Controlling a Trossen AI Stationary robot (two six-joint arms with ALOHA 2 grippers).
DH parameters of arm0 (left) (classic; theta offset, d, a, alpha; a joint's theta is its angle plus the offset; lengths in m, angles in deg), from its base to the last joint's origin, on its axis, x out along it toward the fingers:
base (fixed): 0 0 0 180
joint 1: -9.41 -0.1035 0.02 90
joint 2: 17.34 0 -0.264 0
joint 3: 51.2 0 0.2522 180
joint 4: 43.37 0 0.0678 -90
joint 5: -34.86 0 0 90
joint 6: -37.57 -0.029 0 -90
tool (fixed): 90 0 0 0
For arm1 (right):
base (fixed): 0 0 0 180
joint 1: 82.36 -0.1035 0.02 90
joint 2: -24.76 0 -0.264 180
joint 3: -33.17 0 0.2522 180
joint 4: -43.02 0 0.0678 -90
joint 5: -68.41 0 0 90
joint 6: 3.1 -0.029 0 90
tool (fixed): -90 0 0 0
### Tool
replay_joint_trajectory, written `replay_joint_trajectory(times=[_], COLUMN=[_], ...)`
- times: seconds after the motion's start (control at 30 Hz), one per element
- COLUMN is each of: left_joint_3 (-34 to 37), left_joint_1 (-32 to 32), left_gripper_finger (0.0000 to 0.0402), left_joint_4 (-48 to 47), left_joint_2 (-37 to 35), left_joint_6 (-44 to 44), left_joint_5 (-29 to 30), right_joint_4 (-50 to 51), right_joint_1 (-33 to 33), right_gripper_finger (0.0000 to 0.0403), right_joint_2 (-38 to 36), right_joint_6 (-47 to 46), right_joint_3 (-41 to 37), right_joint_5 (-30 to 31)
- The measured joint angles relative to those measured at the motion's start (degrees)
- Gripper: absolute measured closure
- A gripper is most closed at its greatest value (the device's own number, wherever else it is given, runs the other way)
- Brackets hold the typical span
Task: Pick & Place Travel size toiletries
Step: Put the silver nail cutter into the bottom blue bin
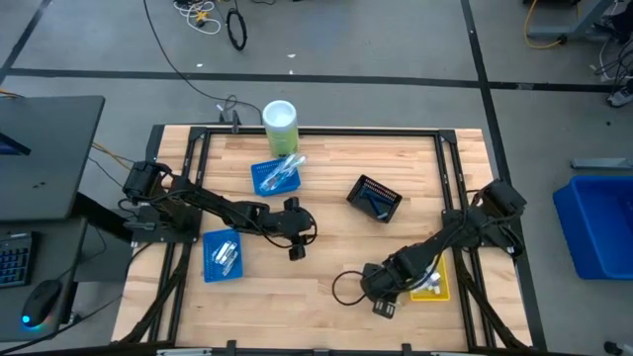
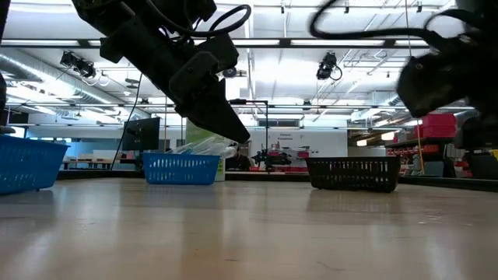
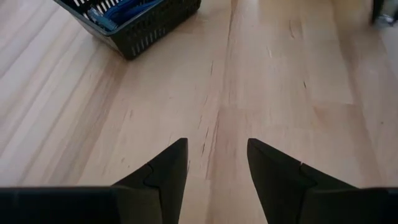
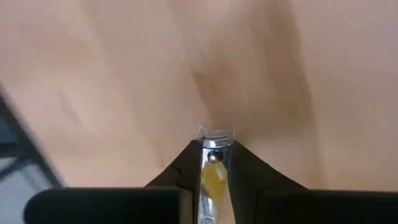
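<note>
Right gripper (image 4: 214,163) low near the table's front right, fingers pinched on a slim clear-and-yellow toiletry item (image 4: 212,177), its tip poking out past the fingertips; yellow tray (image 1: 433,285) just beside it. Left gripper (image 3: 216,163) over bare wood mid-table, fingers spread, nothing between them. Black basket (image 1: 375,199) beyond it holds blue items. Two blue baskets (image 1: 276,176) (image 1: 222,256) on the left hold more toiletries; green-and-white cylinder (image 1: 280,124) stands at the far edge

text: none legible | labels: none | signs: far wall signs too small to read
</note>
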Motion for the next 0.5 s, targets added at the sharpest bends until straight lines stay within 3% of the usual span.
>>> replay_joint_trajectory(times=[0.17,0.37,0.5], left_joint_3=[0.03,0.04,0.04], left_joint_1=[0.0,0.22,0.81], left_gripper_finger=[0.0226,0.0226,0.0226], left_joint_4=[1.45,6.07,7.32], left_joint_2=[0.02,0.02,0.02], left_joint_6=[0.57,-1.78,-2.34], left_joint_5=[-2.07,-14.77,-15.15], right_joint_4=[-6.74,-10.4,-15.17], right_joint_1=[3.14,7.69,10.71], right_gripper_finger=[0.0339,0.0337,0.0336], right_joint_2=[-1.81,-5.88,-8.74], right_joint_6=[5.24,19.66,23.93], right_joint_3=[1.73,5.32,5.75], right_joint_5=[2.55,22.27,35.68])
